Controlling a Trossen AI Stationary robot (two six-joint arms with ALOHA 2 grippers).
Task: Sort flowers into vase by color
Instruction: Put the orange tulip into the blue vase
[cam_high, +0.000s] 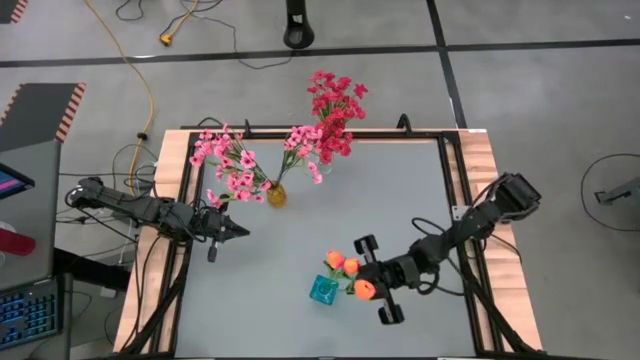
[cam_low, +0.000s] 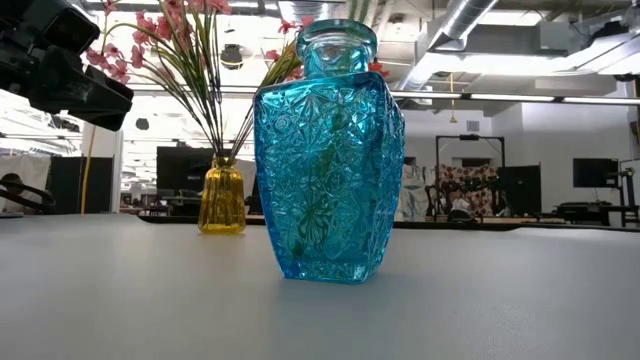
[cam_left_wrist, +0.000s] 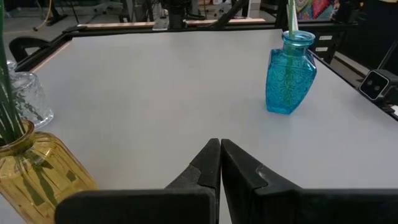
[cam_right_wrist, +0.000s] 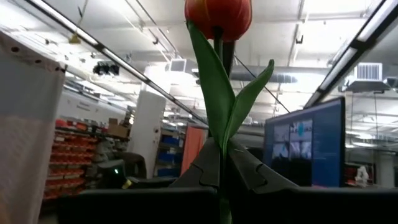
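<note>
We see the right gripper (cam_high: 372, 288) closed on an orange tulip (cam_right_wrist: 218, 14), pinching its green stem just beside the blue vase (cam_high: 323, 290), which already carries two orange tulips (cam_high: 342, 262) near the table's near edge. The left gripper (cam_high: 238, 231) waits shut and empty over bare grey table (cam_high: 400, 190) — wide open surface lies between the arms. Pink sprays (cam_high: 228, 165) stand in the yellow vase (cam_high: 276, 194) by the far edge — dark-red sprays (cam_high: 335, 112) rise beside them.

Two tulips (cam_high: 342, 263) stand in a vase (cam_high: 323, 290) near the table's (cam_high: 400, 190) front, with two flower-filled vases (cam_high: 276, 194) behind it.
</note>
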